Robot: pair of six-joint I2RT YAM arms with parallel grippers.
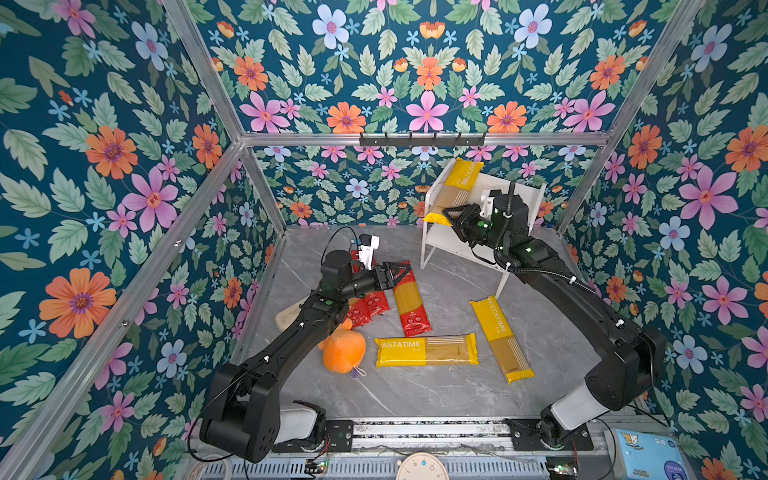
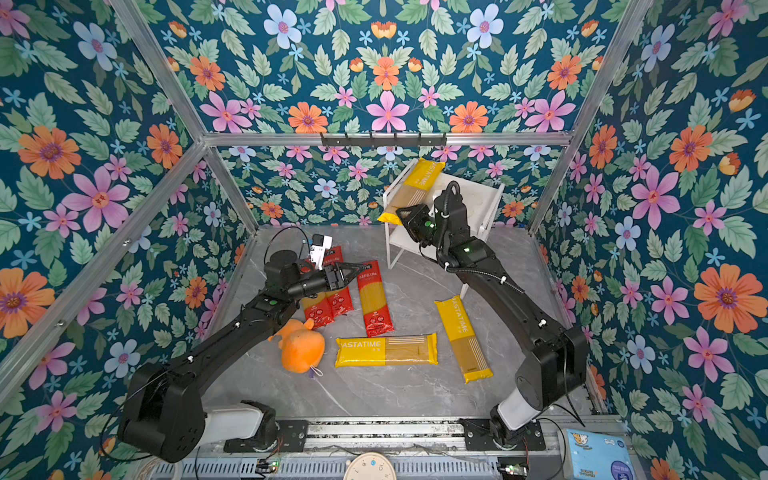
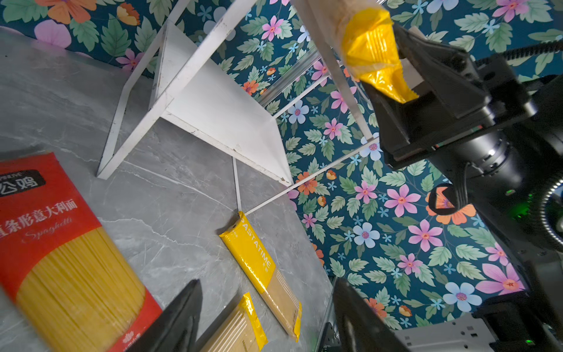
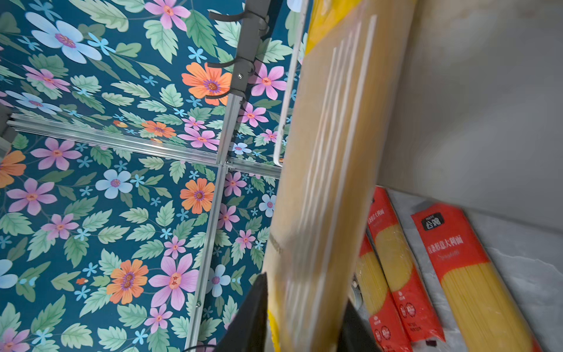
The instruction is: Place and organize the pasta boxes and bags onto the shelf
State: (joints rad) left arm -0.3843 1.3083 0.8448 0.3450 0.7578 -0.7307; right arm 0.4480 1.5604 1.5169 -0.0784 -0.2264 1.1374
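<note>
**A:** What did the room and the surface look like?

**B:** It was a booth walled in dark teal floral wallpaper [image 1: 104,166] and braced by an aluminium frame [image 1: 216,99]. A black hook rail [image 1: 422,140] ran along the back crossbar. The working surface was a grey marbled tabletop [image 1: 436,390].

**A:** And the shelf?

**B:** The white shelf [image 1: 525,195] stood at the back right, near the wall. One yellow PASTATIME pack [image 1: 461,180] lay slanted along the left side of its top board, with its near end overhanging the front. The right gripper [image 1: 448,214] had its jaws on either side of that end. Whether they pressed on it, I could not tell.

**A:** Where were the other packs?

**B:** They were all on the tabletop. A crosswise yellow pack [image 1: 426,350] lay at centre front. A slanted yellow pack [image 1: 500,338] lay to its right, with its far end at the foot of a thin shelf leg. Two red-ended packs [image 1: 370,309] lay side by side, partly under the left arm, and a third red-ended pack [image 1: 409,305] lay just to their right. The left gripper [image 1: 401,274] hovered over that third pack's far end, its jaws wide and holding nothing.

**A:** Anything else?

**B:** An orange plush toy [image 1: 343,351] sat beside the left arm, and a beige oblong object [image 1: 291,316] lay partly hidden beneath that arm.
</note>
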